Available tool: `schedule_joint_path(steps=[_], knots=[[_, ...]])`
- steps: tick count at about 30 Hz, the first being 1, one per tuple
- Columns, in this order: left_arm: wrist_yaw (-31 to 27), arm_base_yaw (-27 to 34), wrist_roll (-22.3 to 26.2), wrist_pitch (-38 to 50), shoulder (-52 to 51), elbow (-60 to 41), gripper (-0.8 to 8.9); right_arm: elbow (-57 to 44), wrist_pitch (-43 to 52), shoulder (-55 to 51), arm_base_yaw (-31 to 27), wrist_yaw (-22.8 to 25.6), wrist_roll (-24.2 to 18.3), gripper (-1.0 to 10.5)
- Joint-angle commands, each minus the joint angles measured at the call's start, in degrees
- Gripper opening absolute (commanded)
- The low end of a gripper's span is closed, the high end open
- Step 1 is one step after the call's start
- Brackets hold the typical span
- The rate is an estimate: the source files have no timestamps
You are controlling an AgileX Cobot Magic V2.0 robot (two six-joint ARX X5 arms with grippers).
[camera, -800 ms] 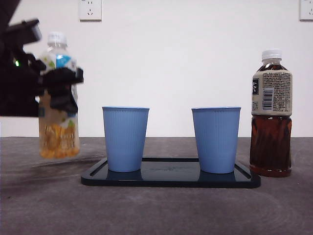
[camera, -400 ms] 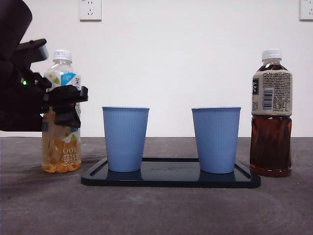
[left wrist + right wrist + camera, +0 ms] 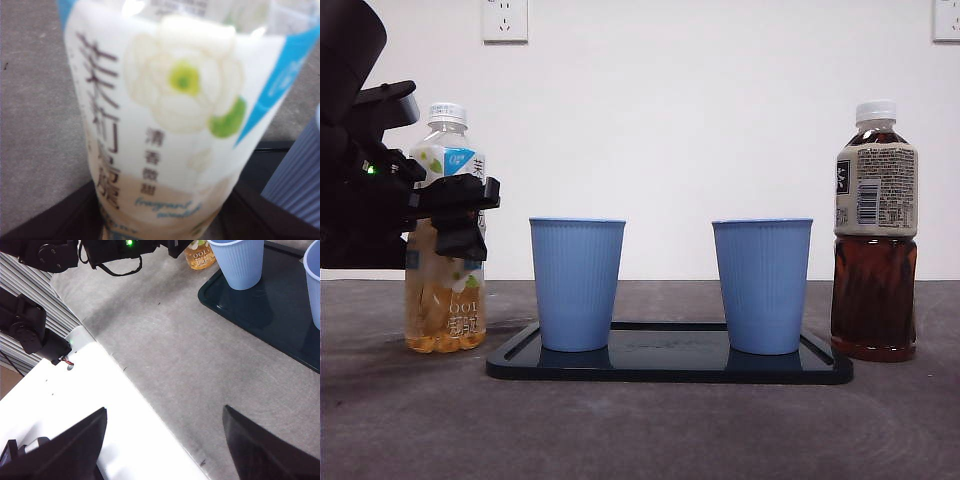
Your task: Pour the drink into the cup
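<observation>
A clear bottle of pale yellow drink [image 3: 445, 290] with a white cap stands upright on the table, left of the tray. My left gripper [image 3: 455, 215] is opening on the bottle around its label. In the left wrist view the flower-printed bottle [image 3: 170, 125] fills the space between the jaws of the left gripper [image 3: 160, 220]. Two blue cups [image 3: 577, 285] [image 3: 762, 285] stand on a dark tray [image 3: 670, 365]. My right gripper [image 3: 165, 445] hangs open over the table's near edge, far from the cups [image 3: 239, 262], holding nothing.
A dark tea bottle [image 3: 875, 240] with a white cap stands right of the tray. White table edging [image 3: 100, 410] lies under the right gripper. The left arm's dark body [image 3: 115, 250] shows in the right wrist view beside the pale bottle [image 3: 200, 257].
The pale bottle, lifted and slightly tilted a second ago, has come down and now stands upright on the table, a little further right. The left gripper came down with it.
</observation>
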Motion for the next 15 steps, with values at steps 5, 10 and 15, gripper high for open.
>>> schedule_joint_path(steps=[5,10,15], knots=[[-0.1,-0.3,0.7,0.5,0.4,0.9,4.58,0.8,0.2,0.2,0.4,-0.2,-0.2,3.6],[-0.1,-0.3,0.7,-2.2,-0.6,1.0,4.78,0.8,0.2,0.2,0.4,-0.2,-0.2,3.6],[-0.1,-0.4,0.6,-6.9,-3.7,1.0,5.04,0.8,0.2,0.2,0.4,-0.2,-0.5,3.6]])
